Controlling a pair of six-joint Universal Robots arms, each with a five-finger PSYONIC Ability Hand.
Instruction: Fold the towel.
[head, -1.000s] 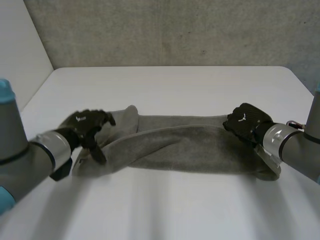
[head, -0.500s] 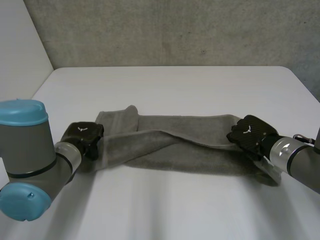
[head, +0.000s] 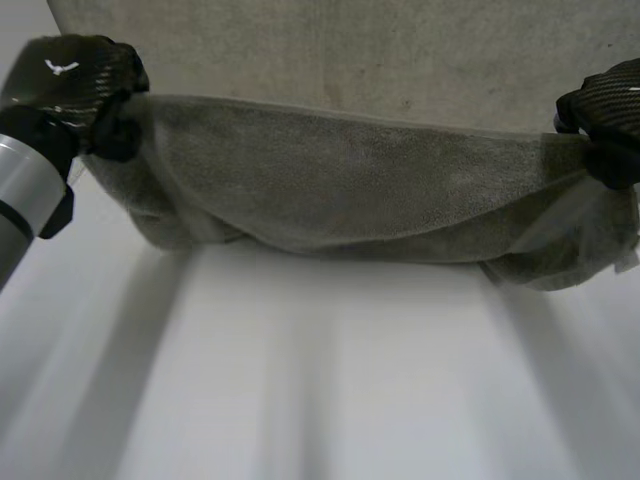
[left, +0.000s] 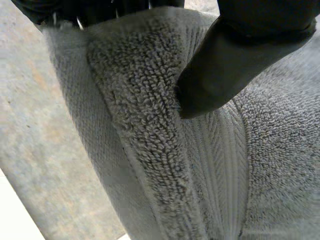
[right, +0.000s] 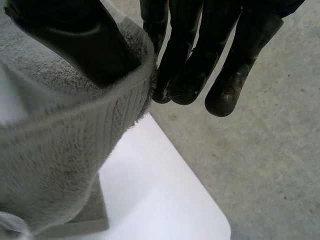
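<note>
Pinching one top corner of the grey terry towel (head: 340, 185), the left hand (head: 68, 88) is raised at the far left of the head view, and its grey forearm (head: 25, 185) runs down towards the near left. Its wrist view has the thumb (left: 235, 60) pressed onto the looped pile beside a ribbed band, with the fingers (left: 90, 10) behind the cloth's upper edge, so the cloth is clamped between them. From there the towel stretches rightwards, held up over the white table (head: 320, 380). Its top edge dips a little towards the right, and its lower part is doubled in loose folds that hang lowest near the right end. At the far right the right hand (head: 603, 112) grasps the other top corner. In its wrist view the thumb (right: 75, 37) lies on one face of the towel and the fingers (right: 192, 65) reach down just behind the hem, nipping it. Behind the towel stands a grey wall (head: 350, 50)
</note>
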